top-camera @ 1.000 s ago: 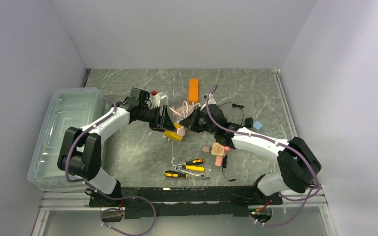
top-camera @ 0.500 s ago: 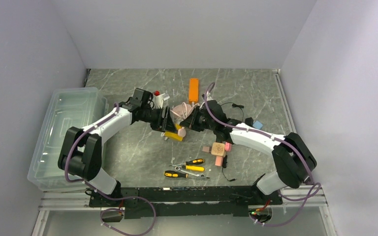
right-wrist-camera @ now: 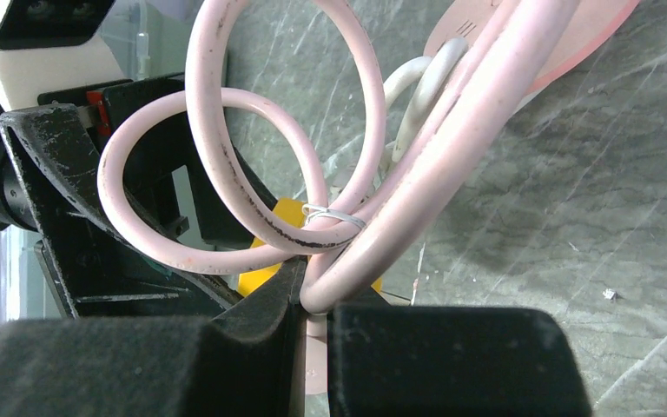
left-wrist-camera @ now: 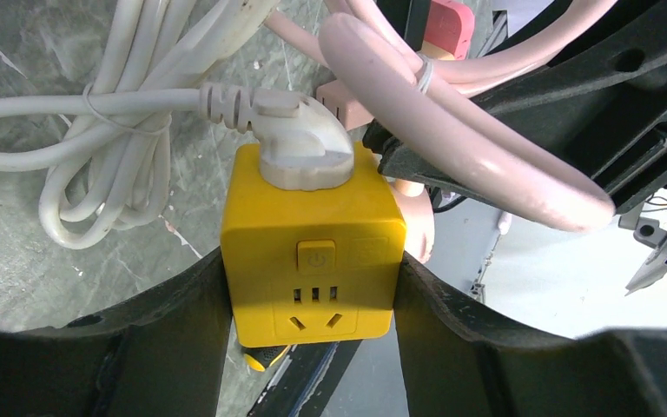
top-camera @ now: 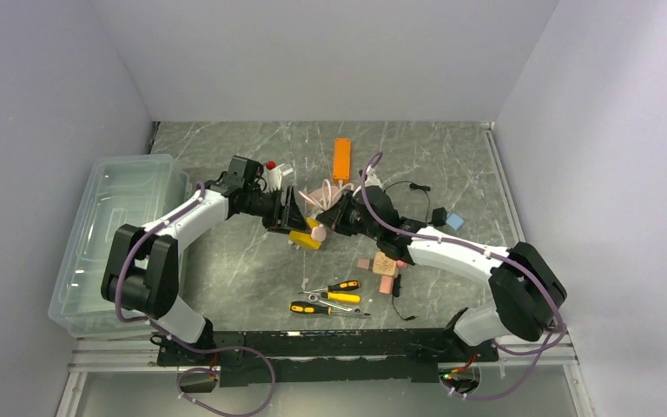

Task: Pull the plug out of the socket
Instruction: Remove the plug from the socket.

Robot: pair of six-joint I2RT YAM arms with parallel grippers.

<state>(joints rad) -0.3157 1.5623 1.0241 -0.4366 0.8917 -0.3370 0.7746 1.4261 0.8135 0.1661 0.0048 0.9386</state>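
Observation:
A yellow cube socket (left-wrist-camera: 313, 252) sits between the fingers of my left gripper (left-wrist-camera: 313, 304), which is shut on its two sides; the top view shows the socket (top-camera: 304, 240) held well above the table. A white plug (left-wrist-camera: 304, 148) with a bundled white cable (left-wrist-camera: 95, 148) sits in the socket's top face. My right gripper (right-wrist-camera: 315, 321) is shut on the looped pink cable (right-wrist-camera: 226, 174) of a pink plug. The pink plug (top-camera: 317, 231) lies against the socket's right side; its pins are hidden. The right gripper (top-camera: 332, 222) faces the left gripper (top-camera: 295, 224).
A clear plastic bin (top-camera: 117, 234) stands at the left. An orange block (top-camera: 341, 158) lies behind the grippers. Wooden cubes (top-camera: 385, 263), three screwdrivers (top-camera: 334, 295), a thin black wire (top-camera: 412, 186) and a small blue piece (top-camera: 454, 221) lie near the right arm.
My right gripper has stayed almost still with the pink plug. My left gripper has stayed on the socket, almost still.

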